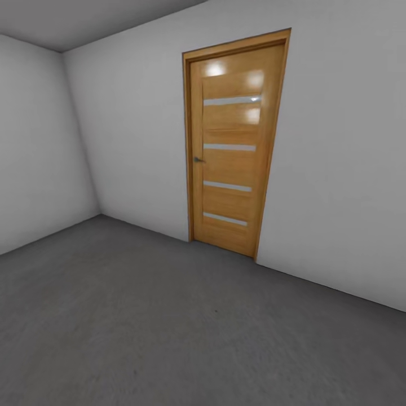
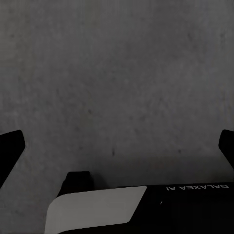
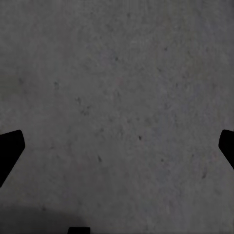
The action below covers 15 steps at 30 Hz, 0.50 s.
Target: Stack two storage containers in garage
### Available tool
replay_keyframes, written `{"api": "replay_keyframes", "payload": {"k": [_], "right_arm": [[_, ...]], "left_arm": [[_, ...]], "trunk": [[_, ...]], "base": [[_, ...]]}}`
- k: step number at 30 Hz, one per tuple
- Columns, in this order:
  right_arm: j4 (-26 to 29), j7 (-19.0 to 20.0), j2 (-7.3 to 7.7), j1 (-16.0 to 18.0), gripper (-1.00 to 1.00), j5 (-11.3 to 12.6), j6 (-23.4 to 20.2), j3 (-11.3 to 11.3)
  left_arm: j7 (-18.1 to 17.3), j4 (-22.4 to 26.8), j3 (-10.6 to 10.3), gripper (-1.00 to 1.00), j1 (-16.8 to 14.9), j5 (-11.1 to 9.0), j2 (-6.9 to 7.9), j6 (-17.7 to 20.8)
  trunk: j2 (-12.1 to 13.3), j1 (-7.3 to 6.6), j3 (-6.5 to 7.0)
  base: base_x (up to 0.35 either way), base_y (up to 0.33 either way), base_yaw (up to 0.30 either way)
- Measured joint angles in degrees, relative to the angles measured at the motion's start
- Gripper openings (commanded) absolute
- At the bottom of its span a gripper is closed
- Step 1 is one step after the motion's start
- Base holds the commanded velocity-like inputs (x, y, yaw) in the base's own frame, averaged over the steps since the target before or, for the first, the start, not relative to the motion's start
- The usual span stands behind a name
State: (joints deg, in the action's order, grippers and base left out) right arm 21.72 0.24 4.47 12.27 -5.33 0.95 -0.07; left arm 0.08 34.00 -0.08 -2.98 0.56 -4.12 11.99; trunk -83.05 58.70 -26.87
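Two grippers hang over bare concrete with nothing between their fingers: the left gripper (image 2: 117,146) has its dark fingertips spread to the far sides of the left wrist view, and the right gripper (image 3: 117,146) stands just as wide in the right wrist view, both released and empty. The robot is in the garage, facing a corner where white walls (image 1: 129,129) meet; a light wooden door (image 1: 234,146) is shut in the wall ahead, a little right of centre, with its handle on its left edge. The floor (image 1: 169,327) runs dark grey and speckled from the wall's foot toward the camera. Where the bins lie from either gripper cannot be told, so neither their direction, their long axis nor the nearer arm can be judged. My reading is that the carrying has not begun or is between trips, and the coming move turns on the door: it is the one way out that shows, lying ahead and slightly to the right, well apart from both arms.
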Motion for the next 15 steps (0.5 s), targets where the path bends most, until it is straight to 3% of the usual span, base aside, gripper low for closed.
{"api": "replay_keyframes", "payload": {"k": [15], "right_arm": [[0.0, 0.0, 0.00, 0.0, 1.00, 0.0, 0.0, 0.0]], "left_arm": [[0.0, 0.0, 0.0, 1.00, 0.0, 0.0, 0.00, 0.0]], "trunk": [[0.0, 0.00, 0.00]], "base": [[0.324, 0.140, 0.000]]}}
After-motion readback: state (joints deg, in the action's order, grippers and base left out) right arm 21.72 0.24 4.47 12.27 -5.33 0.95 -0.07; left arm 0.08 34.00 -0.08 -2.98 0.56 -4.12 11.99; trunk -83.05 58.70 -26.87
